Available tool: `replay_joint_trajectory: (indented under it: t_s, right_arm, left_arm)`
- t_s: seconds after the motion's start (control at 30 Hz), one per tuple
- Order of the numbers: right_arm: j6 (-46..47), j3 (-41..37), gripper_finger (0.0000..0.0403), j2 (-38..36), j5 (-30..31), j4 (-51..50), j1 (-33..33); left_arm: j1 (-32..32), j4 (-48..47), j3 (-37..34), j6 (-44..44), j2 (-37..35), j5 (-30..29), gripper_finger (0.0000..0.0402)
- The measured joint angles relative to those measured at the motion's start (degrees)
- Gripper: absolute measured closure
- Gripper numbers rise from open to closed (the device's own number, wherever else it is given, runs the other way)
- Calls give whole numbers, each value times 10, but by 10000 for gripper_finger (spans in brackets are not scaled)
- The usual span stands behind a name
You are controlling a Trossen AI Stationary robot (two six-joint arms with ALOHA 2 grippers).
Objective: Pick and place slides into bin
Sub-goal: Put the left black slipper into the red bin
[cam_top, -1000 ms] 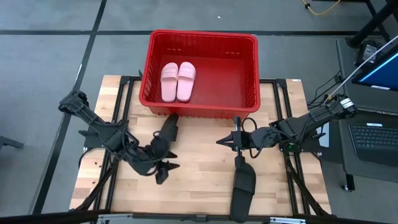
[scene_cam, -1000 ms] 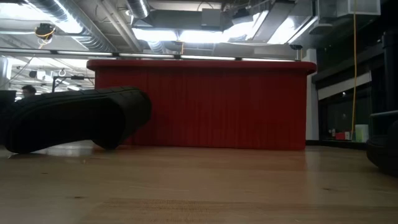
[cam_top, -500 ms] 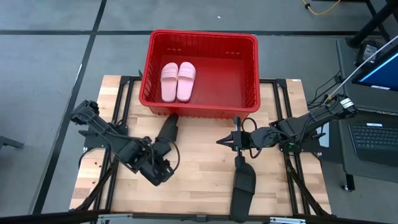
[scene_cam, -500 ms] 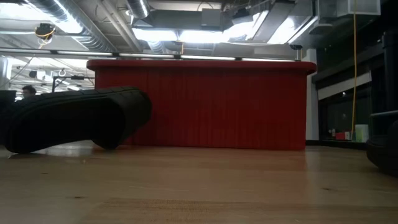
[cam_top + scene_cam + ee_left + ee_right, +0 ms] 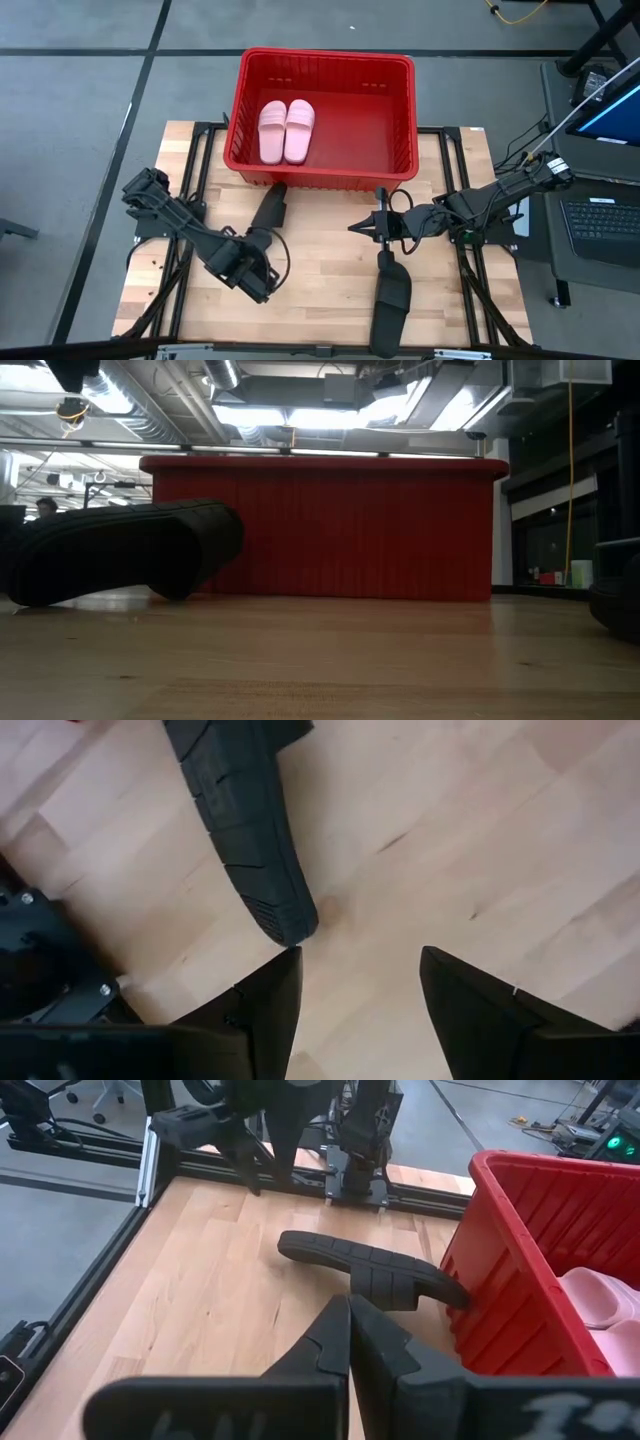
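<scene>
The black moulded-foam slide sandal (image 5: 270, 208) nearest the left arm lies on the pale wooden surface (image 5: 320, 260), its toe end against the front wall of the large red perforated plastic bin (image 5: 326, 158), where two pale pink slide sandals (image 5: 287, 130) already sit. It looks light, slightly flexible and grippy; the heel rim or the strap seems the best hold. The left hand (image 5: 358, 982) hovers released just off its heel. The right hand (image 5: 349, 1338), clenched on nothing, waits near a second black slide sandal (image 5: 390, 298) lying nearer the front edge
</scene>
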Motion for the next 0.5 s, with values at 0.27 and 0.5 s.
replay_joint_trajectory:
  t_s: [0.27, 0.5]
  right_arm:
    - [0, 0, 395, 0, 0, -1, 0]
    - [0, 0, 395, 0, -1, -13, 0]
  left_arm:
    - [11, 5, -52, -40, 0, 11, 160]
    - [19, 23, -88, -58, 0, 30, 134]
